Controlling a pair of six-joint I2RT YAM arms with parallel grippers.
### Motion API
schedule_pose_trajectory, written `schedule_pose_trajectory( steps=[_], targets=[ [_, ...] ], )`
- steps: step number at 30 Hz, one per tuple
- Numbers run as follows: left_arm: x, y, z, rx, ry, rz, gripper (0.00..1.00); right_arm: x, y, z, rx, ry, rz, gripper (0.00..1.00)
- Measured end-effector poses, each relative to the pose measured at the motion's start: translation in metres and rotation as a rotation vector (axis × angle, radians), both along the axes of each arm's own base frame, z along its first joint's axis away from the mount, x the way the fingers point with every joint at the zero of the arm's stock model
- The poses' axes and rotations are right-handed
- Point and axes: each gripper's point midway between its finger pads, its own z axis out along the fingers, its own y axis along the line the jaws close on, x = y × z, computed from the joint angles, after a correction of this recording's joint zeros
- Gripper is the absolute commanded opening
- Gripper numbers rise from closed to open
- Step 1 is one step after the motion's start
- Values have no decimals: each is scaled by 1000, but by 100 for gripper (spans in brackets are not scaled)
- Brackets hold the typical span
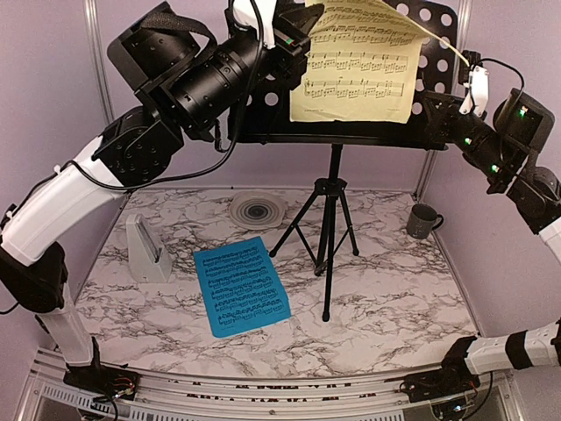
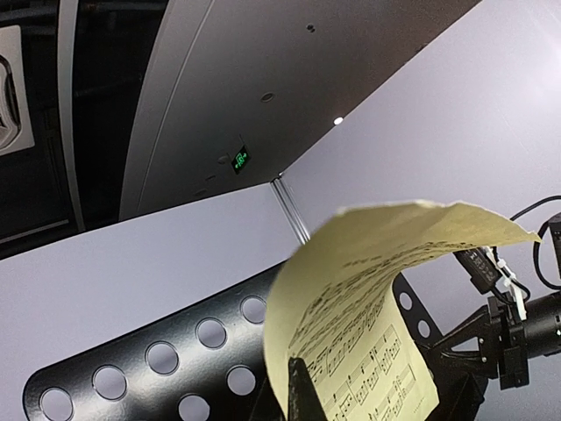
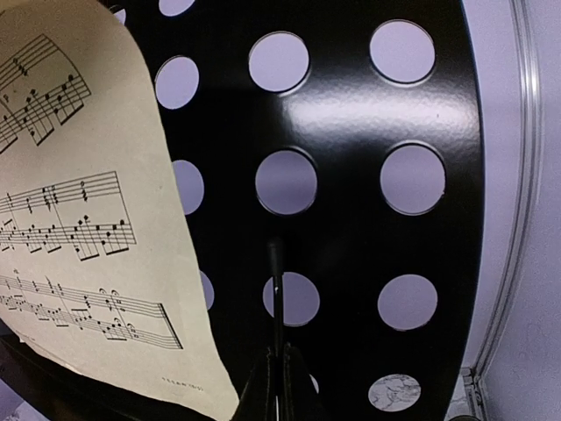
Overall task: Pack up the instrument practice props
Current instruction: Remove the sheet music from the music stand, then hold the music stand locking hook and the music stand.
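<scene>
Left claw is pinched shut on the yellow page, which curls off the music stand at the worktop's 12 o'clock. Right claw is closed at the stand's 3 o'clock edge. A sideways tug could tear the paper or topple the stand.

Overhead, the left arm covers the left half of the music stand, and the yellow page runs off the top edge. The left tool is mostly cut off at its wrist view's bottom edge. Print on the blue page is too small to read.

Both arms raised high, wrists angled inward — left pincer and right pincer pinched closed.
</scene>
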Motion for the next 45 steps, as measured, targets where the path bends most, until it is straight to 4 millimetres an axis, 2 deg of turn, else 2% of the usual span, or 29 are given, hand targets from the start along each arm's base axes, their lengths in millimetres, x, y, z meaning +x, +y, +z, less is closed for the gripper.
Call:
schedule_pose_trajectory(
  steps=[4, 12, 13, 18, 20, 24, 29, 32, 35, 39, 45],
  targets=[
    [-6, 10, -12, 40, 74, -31, 0, 0, 0, 0, 0, 0, -2, 0],
    [-20, 47, -33, 76, 259, -108, 0, 2, 0, -1, -3, 5, -5, 2],
    [-22, 53, -38, 82, 289, -119, 0, 2, 1, -1, -4, 5, -6, 4],
    [-32, 76, -59, 104, 413, -159, 0, 3, 1, -3, -11, 9, -5, 29],
    [-34, 82, -67, 111, 457, -165, 0, 4, 2, -3, -17, 10, -3, 33],
    [-36, 86, -88, 141, 541, -175, 0, 3, 4, -3, -21, 8, 5, 37],
    [-41, 77, -121, 215, 628, -216, 0, -2, 1, 1, -15, -3, 16, 43],
    [-53, 72, -142, 276, 663, -279, 0, -8, -3, 6, -9, -18, 16, 43],
    [-74, 74, -159, 333, 673, -378, 0, -16, -9, 11, -2, -37, 14, 43],
    [-101, 88, -158, 322, 642, -511, 0, -19, -12, 14, -1, -45, 12, 43],
    [-134, 117, -122, 199, 530, -681, 0, -16, -9, 6, -13, -30, 13, 43]
  ],
)
